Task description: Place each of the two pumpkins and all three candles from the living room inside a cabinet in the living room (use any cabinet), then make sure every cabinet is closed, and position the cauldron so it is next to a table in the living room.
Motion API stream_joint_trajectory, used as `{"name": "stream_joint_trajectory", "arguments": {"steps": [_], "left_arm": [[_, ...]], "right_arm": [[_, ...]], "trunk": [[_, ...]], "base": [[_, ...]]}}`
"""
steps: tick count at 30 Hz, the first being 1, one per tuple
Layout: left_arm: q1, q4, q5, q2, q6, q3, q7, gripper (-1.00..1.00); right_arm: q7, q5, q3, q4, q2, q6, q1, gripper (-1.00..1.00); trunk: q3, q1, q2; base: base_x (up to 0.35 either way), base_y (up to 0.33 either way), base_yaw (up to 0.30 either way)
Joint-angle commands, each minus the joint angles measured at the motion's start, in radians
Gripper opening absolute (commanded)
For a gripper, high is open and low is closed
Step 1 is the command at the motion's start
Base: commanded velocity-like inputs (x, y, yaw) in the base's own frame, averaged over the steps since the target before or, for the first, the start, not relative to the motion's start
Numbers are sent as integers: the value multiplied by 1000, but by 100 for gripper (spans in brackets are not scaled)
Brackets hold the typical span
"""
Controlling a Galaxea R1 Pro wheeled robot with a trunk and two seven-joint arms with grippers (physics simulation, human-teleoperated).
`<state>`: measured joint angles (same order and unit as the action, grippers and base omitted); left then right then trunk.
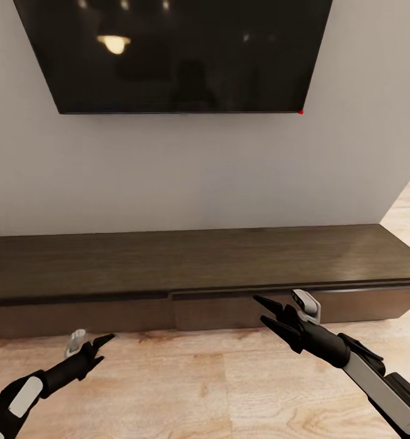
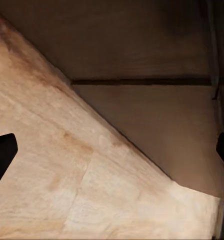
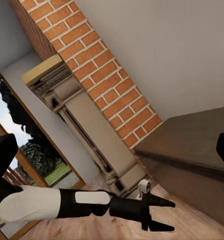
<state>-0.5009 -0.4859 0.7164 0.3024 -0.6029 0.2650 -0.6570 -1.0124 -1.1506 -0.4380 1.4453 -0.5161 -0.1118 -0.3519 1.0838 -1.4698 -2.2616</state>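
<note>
The cabinet (image 1: 229,268) runs across the head view from 9 to 3 o'clock against a pale wall (image 1: 186,171), under a dark TV (image 1: 174,55). Both of its wide fronts look shut, or very nearly; a thin dark gap runs under the top edge of the right front. The seam between the fronts sits just left of centre.

The left hand (image 1: 101,344) hangs at 7 o'clock over the wood floor (image 1: 198,384), short of the left front and not touching it. Its fingers point toward the cabinet with a wide gap between them, nothing held. In the left wrist view the floor meets the cabinet's front (image 2: 157,130), with the dark fingertips (image 2: 2,155) at the picture's edges.

The right hand (image 1: 264,310) is at 5 o'clock, released, its two fingers spread with the tips just at the right front's face, below the top edge. Contact I cannot tell. The right wrist view shows the left hand (image 3: 162,215) over the floor, the cabinet's end (image 3: 192,145), a brick column (image 3: 92,70) and a window (image 3: 22,150).
</note>
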Motion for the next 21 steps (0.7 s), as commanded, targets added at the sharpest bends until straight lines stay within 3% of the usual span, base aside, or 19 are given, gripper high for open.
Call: {"name": "stream_joint_trajectory", "arguments": {"steps": [1, 5, 8, 11, 15, 21], "left_arm": [[-1, 5, 10, 0, -7, 12, 4, 100], [-4, 22, 25, -7, 3, 129, 84, 100], [-9, 20, 31, 0, 12, 167, 137, 100], [-18, 2, 34, 9, 9, 175, 127, 100], [-27, -27, 25, 12, 24, 145, -39, 100], [-28, -26, 35, 11, 85, 143, -80, 100]], "right_arm": [[-2, -11, -2, 0, -1, -11, -1, 100], [4, -9, -1, -1, 0, -11, -1, 100], [8, -8, 0, -15, 5, -11, -1, 100], [8, -7, 0, -37, 6, -11, -1, 100], [6, -5, 1, -52, 5, -10, -1, 100], [7, -4, 1, -54, 7, -9, -1, 100]], "trunk": [[1, 0, 0], [1, 0, 0], [1, 0, 0], [1, 0, 0], [1, 0, 0], [1, 0, 0]], "base": [[0, 0, 0], [0, 0, 0], [0, 0, 0], [0, 0, 0], [0, 0, 0], [0, 0, 0]]}}
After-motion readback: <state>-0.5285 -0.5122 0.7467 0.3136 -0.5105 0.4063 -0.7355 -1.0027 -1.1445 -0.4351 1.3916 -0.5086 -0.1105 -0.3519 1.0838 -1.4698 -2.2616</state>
